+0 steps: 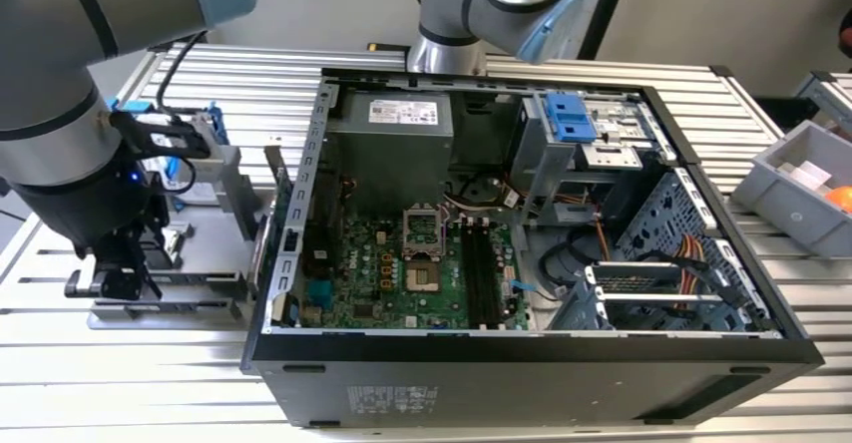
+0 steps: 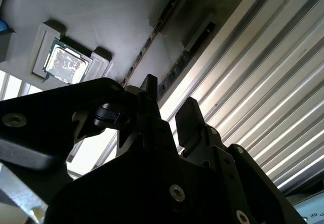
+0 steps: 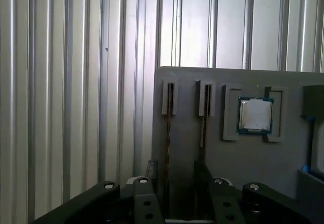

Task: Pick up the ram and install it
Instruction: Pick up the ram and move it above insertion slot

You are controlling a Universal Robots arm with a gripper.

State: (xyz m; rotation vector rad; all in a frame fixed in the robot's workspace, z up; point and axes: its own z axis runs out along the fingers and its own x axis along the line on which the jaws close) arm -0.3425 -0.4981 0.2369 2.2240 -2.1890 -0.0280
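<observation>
You see the two ram sticks (image 3: pixel 168 117) (image 2: pixel 152 36) only on their thin edge in both wrist views, so you cannot tell their chips. In the second wrist view the dark body of the gripper (image 2: pixel 169 93) covers their near ends. In the exterior view the tip of the gripper is dark and small but can be made out. An orange thing (image 1: pixel 841 199) in the grey bin (image 1: pixel 785 179) is cut off at the exterior view's right edge.

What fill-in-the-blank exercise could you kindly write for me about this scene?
1. The gripper has its jaws ____ near the ram.
2. The grey holder has ____ narrow slots beside the processor chip.
3. The bin holds something ____ in colour.
Missing words: open, two, orange.
</observation>
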